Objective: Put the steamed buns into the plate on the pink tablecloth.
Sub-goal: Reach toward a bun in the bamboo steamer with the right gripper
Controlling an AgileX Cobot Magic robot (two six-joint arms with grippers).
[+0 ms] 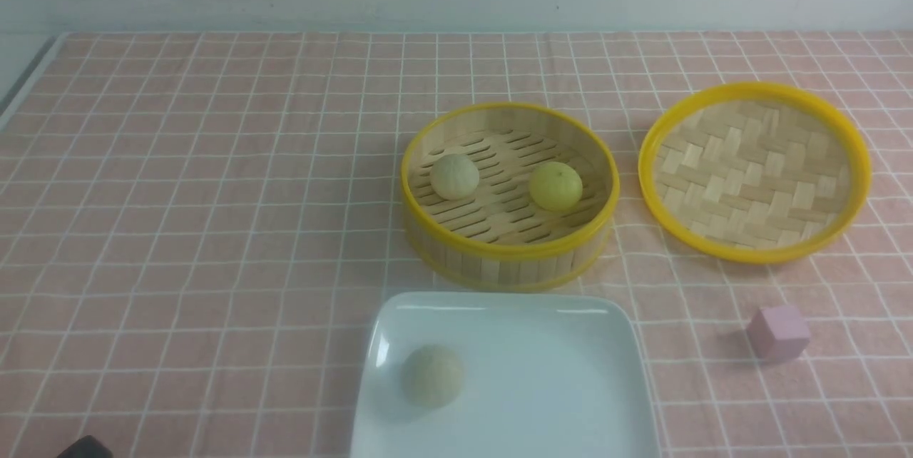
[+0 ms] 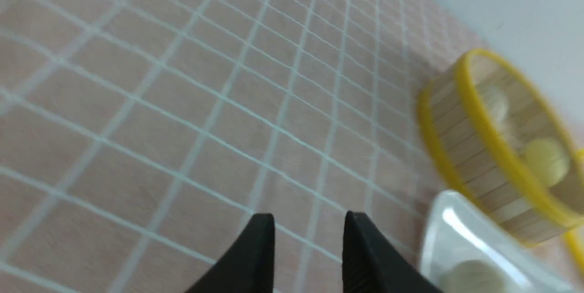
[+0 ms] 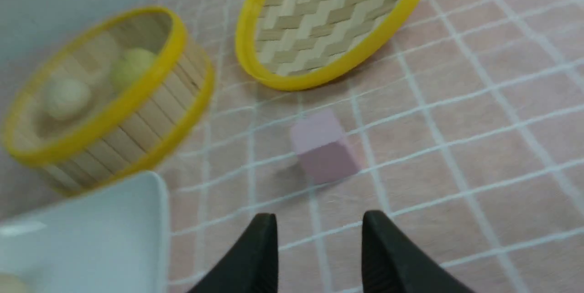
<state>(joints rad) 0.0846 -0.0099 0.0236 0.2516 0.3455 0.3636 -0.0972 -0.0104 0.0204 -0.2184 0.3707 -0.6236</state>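
Black L gripper point(image 2: 309, 247) and R gripper point(image 3: 319, 247): jaws apart, empty, low over pink cloth point(image 1: 178, 230) either side of plate point(image 1: 570, 372) (parked clear, prob.). Plate holds first beige bun point(image 1: 433, 374). Cube point(image 1: 777, 333) to R, ignore. Basket point(image 1: 499, 258) just behind: second beige bun point(image 1: 454, 176) + yellow bun point(image 1: 556, 186) to go. Lid point(image 1: 754, 171) off, so access open.

A bamboo steamer basket point(image 1: 510, 262), a woven lid point(image 1: 754, 171) beside it, a pink cube point(image 1: 777, 332) nearby.
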